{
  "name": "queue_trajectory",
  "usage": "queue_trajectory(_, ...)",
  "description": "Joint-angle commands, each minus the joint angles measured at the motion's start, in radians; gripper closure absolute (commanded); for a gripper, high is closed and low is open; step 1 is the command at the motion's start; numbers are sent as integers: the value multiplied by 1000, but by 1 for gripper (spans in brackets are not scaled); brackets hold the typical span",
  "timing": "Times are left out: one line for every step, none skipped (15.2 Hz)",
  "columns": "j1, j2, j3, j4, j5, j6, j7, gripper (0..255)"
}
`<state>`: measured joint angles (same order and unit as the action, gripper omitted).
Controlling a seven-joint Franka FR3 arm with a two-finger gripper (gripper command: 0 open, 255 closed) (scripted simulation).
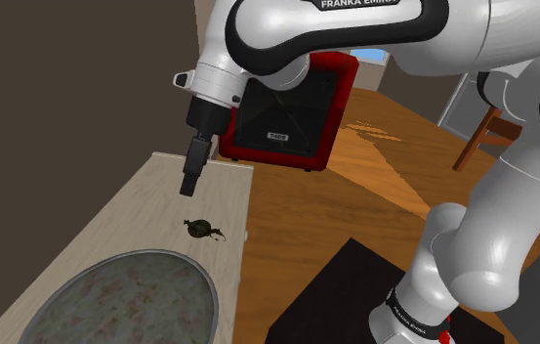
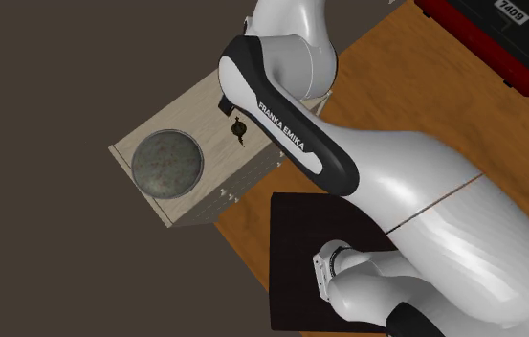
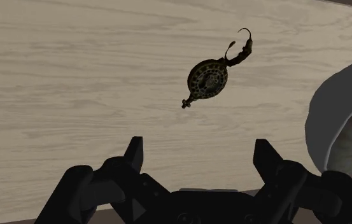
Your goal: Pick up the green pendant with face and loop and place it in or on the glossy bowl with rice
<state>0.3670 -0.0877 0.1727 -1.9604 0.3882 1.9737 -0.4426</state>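
In the shoulder view, the small round dark green pendant [image 1: 199, 230] is laid on the pale wooden table top [image 1: 131, 200]. The table's edge is found near it at 3 o'clock, and bare wood is left at 9 o'clock. The big grey glossy bowl [image 1: 131, 255] is set at 7 o'clock, apart from it. The black gripper [image 1: 190, 181] is held above at 12 o'clock, spread wide, with nothing gripped. A dotted face and a curled loop are seen on the pendant.

Arm [image 1: 287, 34] stretched out; pincer [image 3: 198, 146] pointing down, fingers [image 3: 134, 153] apart, holding nothing.
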Motion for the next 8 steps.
queue_trajectory(5, 11, 6, -11, 4, 23, -3, 0)
queue_trajectory(7, 15, 8, -19, 5, 36, -4, 0)
queue_trajectory(9, 19, 11, -27, 6, 49, -4, 0)
queue_trajectory(11, 24, 13, -35, 8, 62, -5, 0)
queue_trajectory(14, 31, 17, -47, 9, 82, -6, 0)
queue_trajectory(14, 31, 17, -47, 9, 82, -6, 0)
queue_trajectory(14, 31, 17, -47, 9, 82, -6, 0)
queue_trajectory(14, 31, 17, -47, 9, 82, -6, 0)
